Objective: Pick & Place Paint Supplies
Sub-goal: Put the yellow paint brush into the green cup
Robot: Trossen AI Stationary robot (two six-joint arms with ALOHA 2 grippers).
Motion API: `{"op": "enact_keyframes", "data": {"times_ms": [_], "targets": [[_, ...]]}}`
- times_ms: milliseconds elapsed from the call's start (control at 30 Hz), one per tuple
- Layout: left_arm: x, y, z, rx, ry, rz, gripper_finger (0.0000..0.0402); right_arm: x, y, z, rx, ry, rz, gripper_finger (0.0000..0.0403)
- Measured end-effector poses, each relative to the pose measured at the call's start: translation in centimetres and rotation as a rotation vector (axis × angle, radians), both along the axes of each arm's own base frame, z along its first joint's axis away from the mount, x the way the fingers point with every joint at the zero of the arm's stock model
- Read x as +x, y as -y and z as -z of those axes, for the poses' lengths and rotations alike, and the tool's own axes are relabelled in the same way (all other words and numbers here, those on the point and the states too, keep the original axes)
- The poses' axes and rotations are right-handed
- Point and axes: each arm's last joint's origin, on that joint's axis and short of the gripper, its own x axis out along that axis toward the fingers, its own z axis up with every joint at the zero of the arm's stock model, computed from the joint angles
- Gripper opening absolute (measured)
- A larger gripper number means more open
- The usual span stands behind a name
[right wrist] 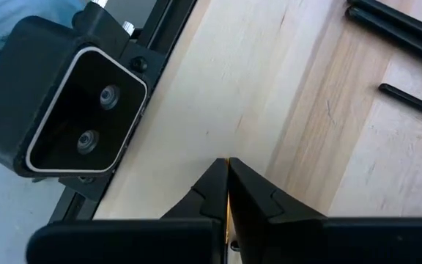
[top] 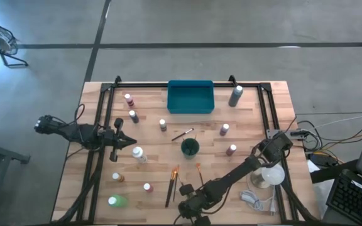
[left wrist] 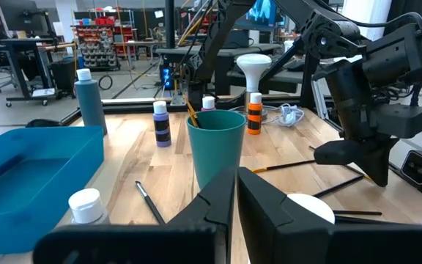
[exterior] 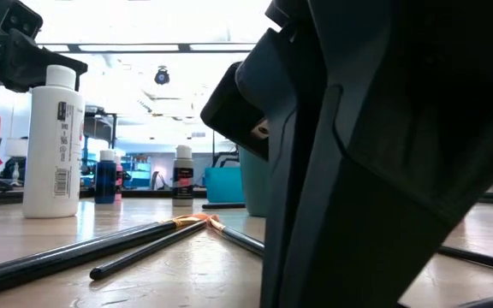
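Dark right fingers (right wrist: 228,192) pinch a thin paintbrush (right wrist: 228,209); left fingers (left wrist: 237,198) clenched, empty.

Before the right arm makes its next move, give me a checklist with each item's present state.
1. Right gripper jaws shut: ok.
2. A brush actually held between them: cannot tell; only a thin sliver shows there.
3. Left gripper jaws shut and empty, beside the white bottle: ok.
4. Cup upright: ok.
5. Tray has room: ok, it is empty.
6. Supplies put away: not ok; brushes lie loose on the table.
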Motion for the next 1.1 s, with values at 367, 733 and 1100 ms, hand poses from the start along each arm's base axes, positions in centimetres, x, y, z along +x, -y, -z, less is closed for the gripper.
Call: {"op": "enact_keyframes", "data": {"times_ms": [367,733,1100], "targets": [[0.0,0.0,0.0,0.0,0.0,0.0,0.0026,0.0,0.1,-0.3,-0.008,0.005,0.027,0.0008],[0.0,0.0,0.0,0.0,0.0,0.0,0.0026,-0.3,0.7,-2.2,-0.051,0.039,0.081,0.0008],[0.0,0.0,0.0,0.0,0.0,0.0,0.0026,-0.5,0.8,-3.7,-0.04,0.064,0.101,0.0008]]}}
